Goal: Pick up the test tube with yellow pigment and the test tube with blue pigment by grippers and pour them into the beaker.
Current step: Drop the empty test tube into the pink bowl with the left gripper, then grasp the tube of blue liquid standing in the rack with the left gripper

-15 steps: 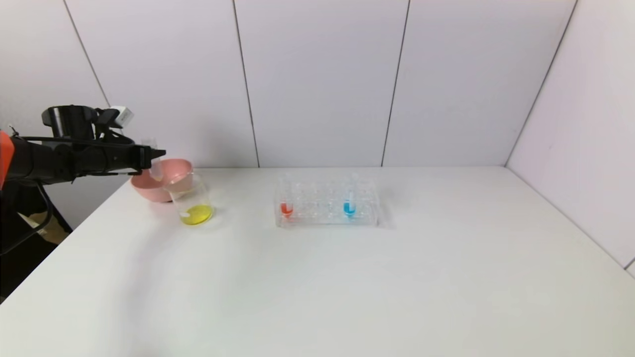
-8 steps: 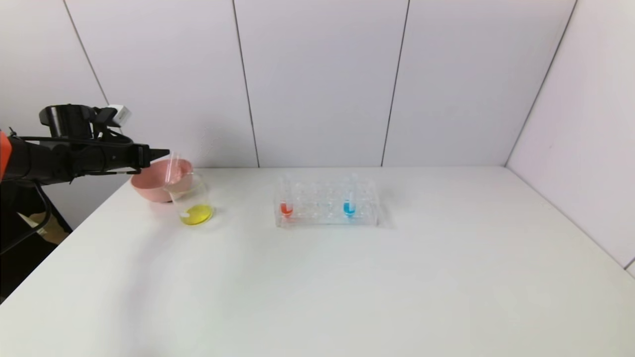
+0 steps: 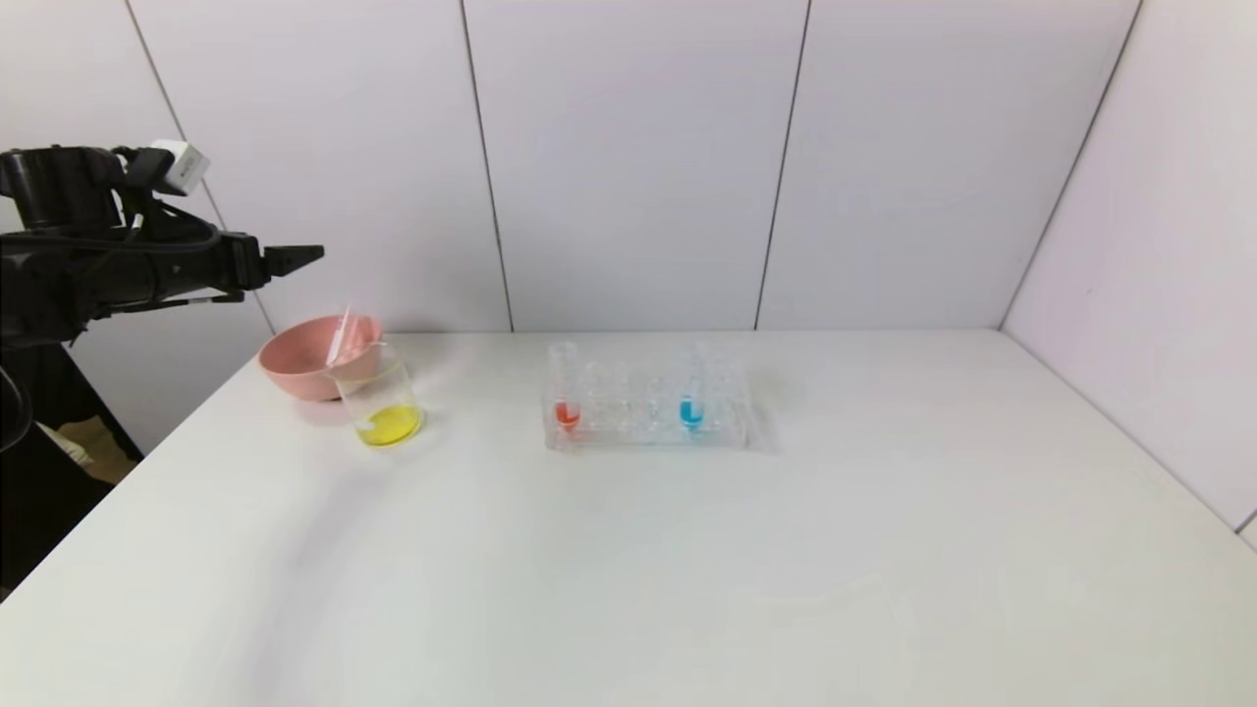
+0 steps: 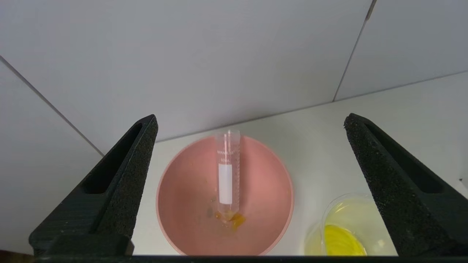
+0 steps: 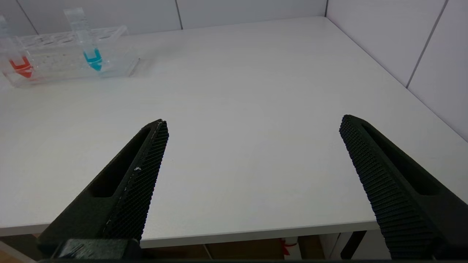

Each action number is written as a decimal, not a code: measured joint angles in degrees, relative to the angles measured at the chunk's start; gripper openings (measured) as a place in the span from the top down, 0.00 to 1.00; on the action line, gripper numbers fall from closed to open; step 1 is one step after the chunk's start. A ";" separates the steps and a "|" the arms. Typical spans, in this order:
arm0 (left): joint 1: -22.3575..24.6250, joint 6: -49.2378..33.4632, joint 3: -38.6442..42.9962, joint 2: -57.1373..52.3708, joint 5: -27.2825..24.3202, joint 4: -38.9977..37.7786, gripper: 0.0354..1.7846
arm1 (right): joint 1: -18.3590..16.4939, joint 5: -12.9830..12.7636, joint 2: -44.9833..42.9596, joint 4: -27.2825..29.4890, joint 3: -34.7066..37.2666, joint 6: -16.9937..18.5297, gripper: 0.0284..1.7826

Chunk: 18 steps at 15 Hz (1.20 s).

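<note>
The test tube with yellow pigment (image 4: 227,171) leans inside the pink bowl (image 4: 289,190), base down on a small yellow-orange smear; it also shows in the head view (image 3: 344,336). My left gripper (image 4: 250,122) hangs open above the bowl, empty, high at the table's far left (image 3: 300,257). The beaker (image 3: 385,398) stands in front of the bowl and holds yellow liquid (image 4: 342,239). The test tube with blue pigment (image 3: 692,398) stands upright in the clear rack (image 3: 648,432). My right gripper (image 5: 253,122) is open and empty over the table's near right edge, well away from the blue tube (image 5: 89,47).
A red-liquid tube (image 3: 567,398) stands at the rack's left end (image 5: 18,60). White wall panels close off the back and right sides. The table's front edge (image 5: 256,232) runs just under the right gripper.
The left gripper opened and let go of the yellow tube, which dropped into the pink bowl. The gripper then rose and drew back to the left.
</note>
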 joint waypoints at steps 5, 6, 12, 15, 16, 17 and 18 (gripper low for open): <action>-0.05 -0.32 9.07 -12.03 4.62 -2.10 0.01 | 0.00 0.00 0.00 -0.02 0.00 0.00 0.04; -0.10 -0.40 11.93 -15.07 5.53 -1.99 0.01 | 0.00 0.00 0.00 0.00 0.00 0.00 0.04; -0.11 -4.22 31.11 -34.26 11.87 -0.33 0.01 | 0.00 0.00 0.00 -0.02 0.00 0.00 0.04; -0.11 -8.70 36.13 -43.59 12.02 3.61 0.01 | 0.00 0.02 0.00 -0.02 0.00 0.00 0.04; -0.11 -9.87 37.34 -46.10 12.09 3.91 0.01 | 0.00 0.00 0.00 0.00 0.00 0.00 0.04; -0.11 -10.53 38.58 -48.57 12.02 4.11 0.01 | 0.00 0.00 0.00 0.00 0.00 -0.02 0.04; -0.13 -10.90 39.91 -51.04 11.85 4.24 0.01 | 0.00 0.00 0.00 -0.02 0.00 0.00 0.04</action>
